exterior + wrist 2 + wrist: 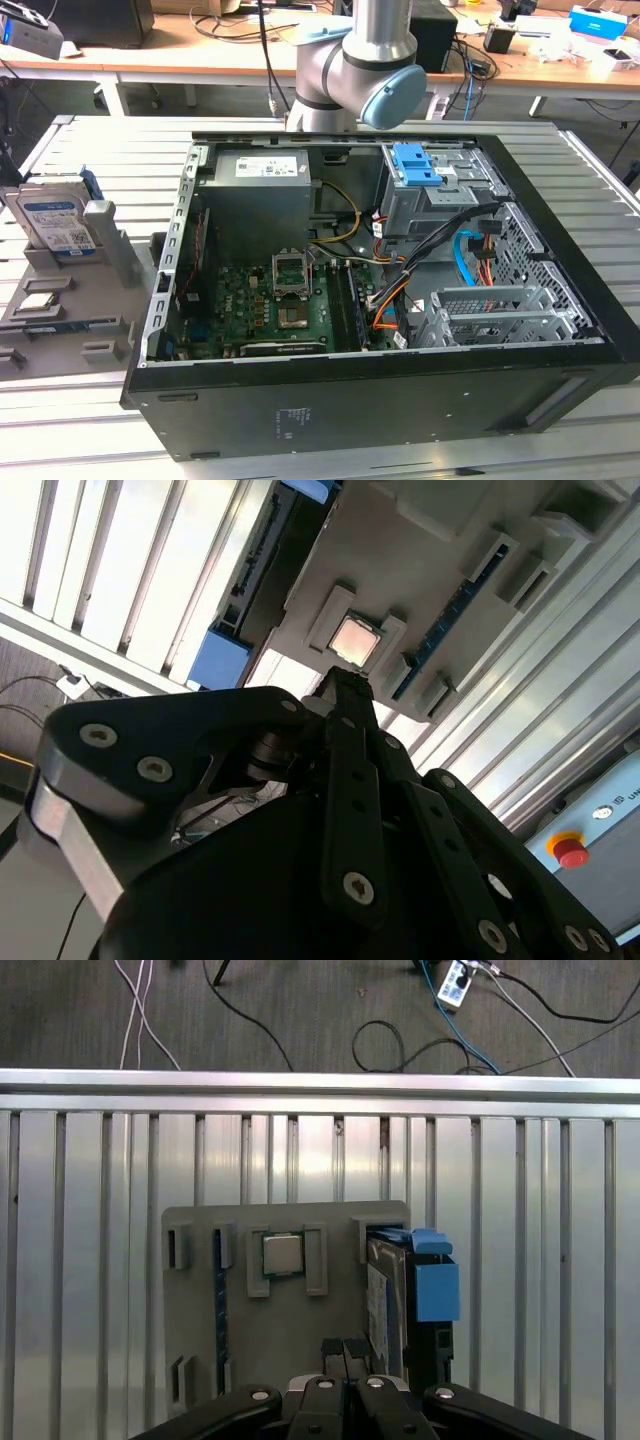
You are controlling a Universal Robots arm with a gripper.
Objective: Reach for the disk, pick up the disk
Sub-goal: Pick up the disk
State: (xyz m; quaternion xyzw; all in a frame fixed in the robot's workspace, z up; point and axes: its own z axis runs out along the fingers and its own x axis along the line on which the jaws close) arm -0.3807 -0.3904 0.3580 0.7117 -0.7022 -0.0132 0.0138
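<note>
Single arm is over the far end of the slotted table, beside the open computer case.

Disk: stands on edge in a slot of the grey holder plate, at the exterior view's left, well apart from the case. Its labelled face is turned toward the exterior camera.

Gripper: hangs above the holder plate and looks straight down on it. The fingers are pressed together and hold nothing. In the second wrist view the joined tips line up over the small chip in its pocket, not over the disk.

Key relation, from the first wrist view:
- The disk shows as a thin strip, top edge up.
- It sits just beside the fingertips, on the side away from the chip.
- Its blue side rail is on its outer flank.
- Its long axis runs parallel to the table slats.
- My judgement: the fingers' closing line crosses the disk's thin dimension, so the gap is a sideways offset plus height, not a twist.

Writing: the disk label is white and blue with a barcode, and the print is too small to read. Nor can I make out the stickers on the power supply or the marks on the case side.
</note>
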